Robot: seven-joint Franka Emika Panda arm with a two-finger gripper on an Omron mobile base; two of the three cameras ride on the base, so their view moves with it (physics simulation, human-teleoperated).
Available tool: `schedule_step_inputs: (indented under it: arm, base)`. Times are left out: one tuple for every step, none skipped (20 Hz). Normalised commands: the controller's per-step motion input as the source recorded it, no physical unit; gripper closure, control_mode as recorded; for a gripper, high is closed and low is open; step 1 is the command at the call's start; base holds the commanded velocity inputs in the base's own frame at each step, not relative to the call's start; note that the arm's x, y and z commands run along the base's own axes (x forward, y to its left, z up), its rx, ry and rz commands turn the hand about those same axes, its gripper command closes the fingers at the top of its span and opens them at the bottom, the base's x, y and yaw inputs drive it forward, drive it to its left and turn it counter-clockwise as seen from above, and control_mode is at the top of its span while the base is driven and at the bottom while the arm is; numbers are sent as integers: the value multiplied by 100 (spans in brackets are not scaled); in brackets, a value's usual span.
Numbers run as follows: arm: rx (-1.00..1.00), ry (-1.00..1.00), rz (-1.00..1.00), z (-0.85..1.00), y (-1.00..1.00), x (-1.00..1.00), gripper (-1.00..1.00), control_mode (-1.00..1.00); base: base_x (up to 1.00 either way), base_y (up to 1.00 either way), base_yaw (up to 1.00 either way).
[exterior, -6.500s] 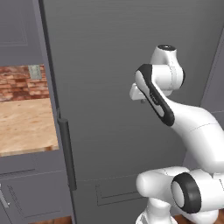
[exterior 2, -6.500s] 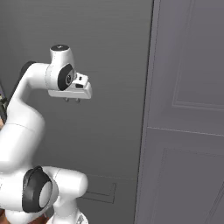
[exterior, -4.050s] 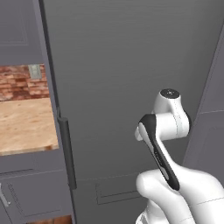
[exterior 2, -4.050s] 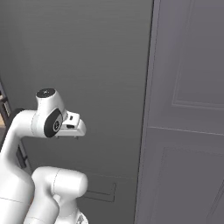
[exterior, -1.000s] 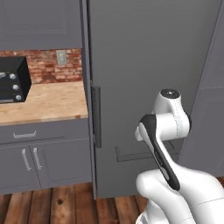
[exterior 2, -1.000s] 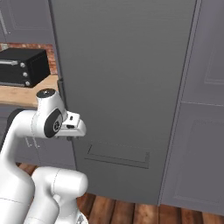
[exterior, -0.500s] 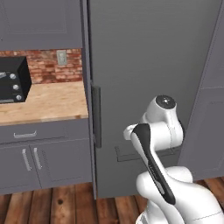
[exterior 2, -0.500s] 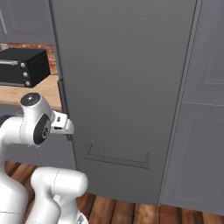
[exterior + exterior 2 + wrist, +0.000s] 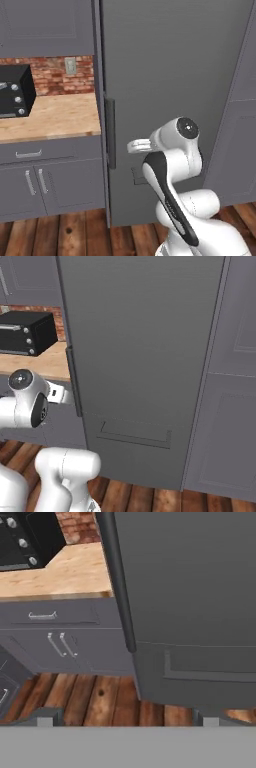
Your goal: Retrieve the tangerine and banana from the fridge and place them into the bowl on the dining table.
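Dark grey and shut, the fridge [image 9: 170,90] stood straight ahead of me, its black handle [image 9: 118,582] on the door's left edge beside the wooden counter [image 9: 47,117] with the toaster oven [image 9: 27,332], while my gripper [image 9: 125,718] faced it spread wide, holding nothing.

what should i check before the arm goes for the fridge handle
1. Fridge door shut, so it must be opened first: ok.
2. Handle in sight, long and black on the door's left edge: ok.
3. Claw open, nothing between its tips: ok.
4. Claw apart from the handle, not touching yet: ok.
5. Claw lined up with the handle: not ok, the hand view shows the handle's lower end above the tips and slanted.
6. Tangerine and banana inside: cannot tell, door hides them.
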Motion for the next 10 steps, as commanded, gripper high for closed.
schedule_step_inputs:
  arm:
    - [4,-9,0,1,41,43,-100,-100]
    - [1,-6,0,1,42,47,-100,-100]
    - [0,-1,0,0,44,58,-100,-100]
    - [0,-1,0,0,45,56,-100,-100]
    - [0,-1,0,0,44,54,-100,-100]
    - [0,-1,0,0,41,61,-100,-100]
    - [0,-1,0,0,42,61,-100,-100]
    - [0,-1,0,0,35,59,-100,-100]
    - [0,0,0,0,24,63,-100,-100]
    - [0,0,0,0,21,61,-100,-100]
  base:
    - [0,0,0]
    - [0,0,0]
    - [0,0,0]
    - [0,0,0]
    - [0,0,0]
    - [0,0,0]
    - [0,0,0]
    - [0,0,0]
    - [0,0,0]
    - [0,0,0]
